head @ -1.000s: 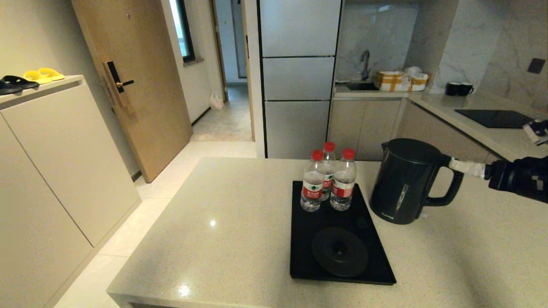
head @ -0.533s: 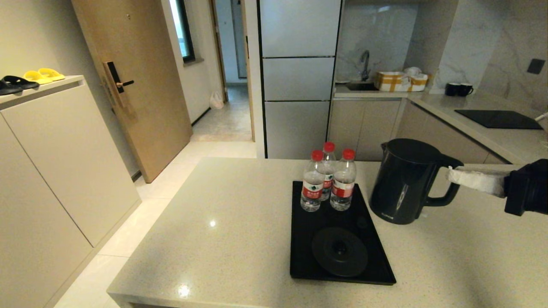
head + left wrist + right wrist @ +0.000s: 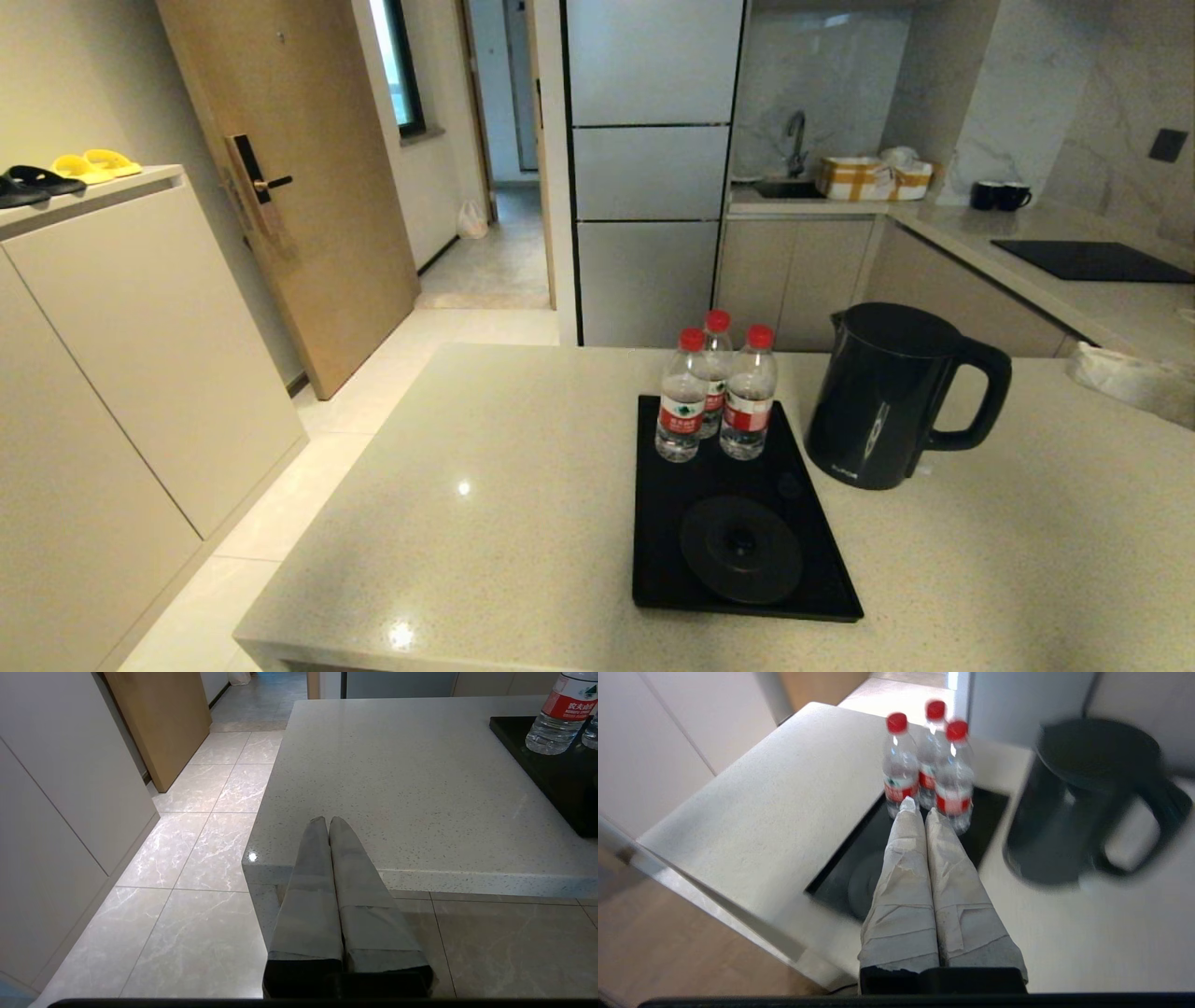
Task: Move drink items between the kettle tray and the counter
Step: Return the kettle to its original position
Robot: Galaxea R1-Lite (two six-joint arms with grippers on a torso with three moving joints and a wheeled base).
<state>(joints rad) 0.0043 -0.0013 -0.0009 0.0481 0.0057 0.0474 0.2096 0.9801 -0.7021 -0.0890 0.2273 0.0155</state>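
The black kettle (image 3: 882,401) stands upright on the beige counter (image 3: 523,485), just right of the glossy black tray (image 3: 667,560), handle turned right. The tray's round base disc (image 3: 740,549) is bare. My right gripper (image 3: 1080,362), wrapped in pale tape, hovers at the far right, clear of the handle. In the right wrist view this gripper (image 3: 920,808) is shut and empty, with the kettle (image 3: 1083,802) beside it. Shut and empty too, my left gripper (image 3: 328,821) hangs low by the counter's front left corner (image 3: 261,858).
Three red-capped water bottles (image 3: 714,392) stand on the tray's far end. A black hob panel (image 3: 1088,259), two dark mugs (image 3: 999,194) and boxes (image 3: 873,175) sit on the back counter. A cream cabinet (image 3: 103,308) with slippers stands at left, across the tiled floor.
My right gripper has drawn back to the right, away from the kettle's handle. The kettle stays in place on the counter.
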